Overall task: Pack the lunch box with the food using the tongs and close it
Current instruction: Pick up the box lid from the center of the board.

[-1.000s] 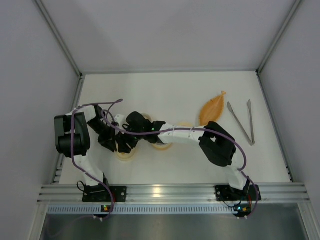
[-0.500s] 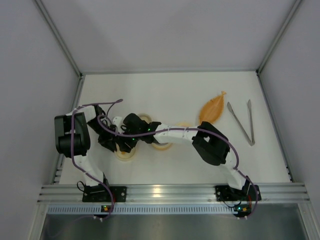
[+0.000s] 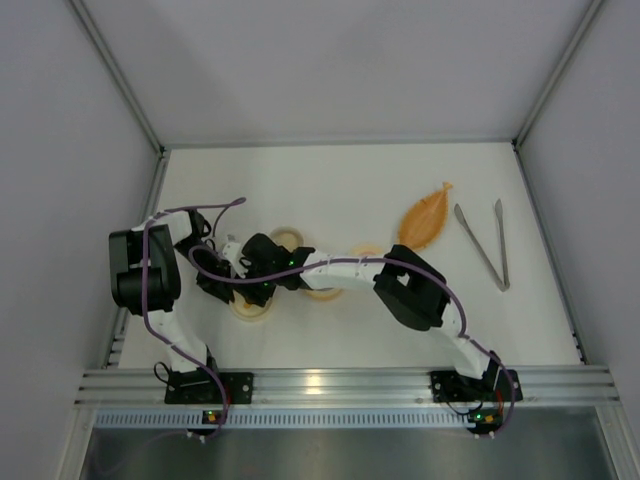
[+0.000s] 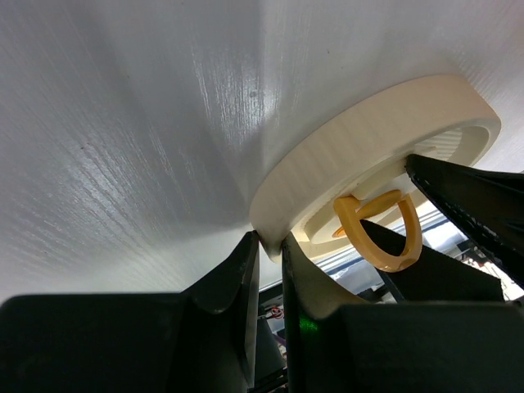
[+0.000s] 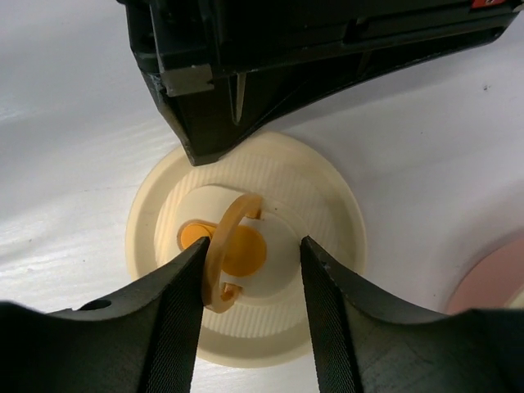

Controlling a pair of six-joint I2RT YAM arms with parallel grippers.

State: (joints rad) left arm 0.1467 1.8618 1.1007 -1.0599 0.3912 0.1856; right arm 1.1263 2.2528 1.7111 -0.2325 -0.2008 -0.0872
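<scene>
Item: cream round lid (image 4: 352, 155), stiff ribbed plastic, probably light; lies on table (image 3: 350, 190) at left, rim pinched by left gripper (image 4: 268, 246). Take by its upright yellow ring handle (image 5: 229, 246), which right gripper (image 5: 254, 250) straddles, spread.

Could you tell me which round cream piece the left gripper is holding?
The leftmost lid, with the yellow ring handle; the left gripper pinches its rim.

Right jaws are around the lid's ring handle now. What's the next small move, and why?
Probably close the right gripper on the ring handle. Its jaws stand open astride the raised ring, not yet clamped on it, and the left gripper pinches the rim of the round cream lid, which should steady it.
</scene>
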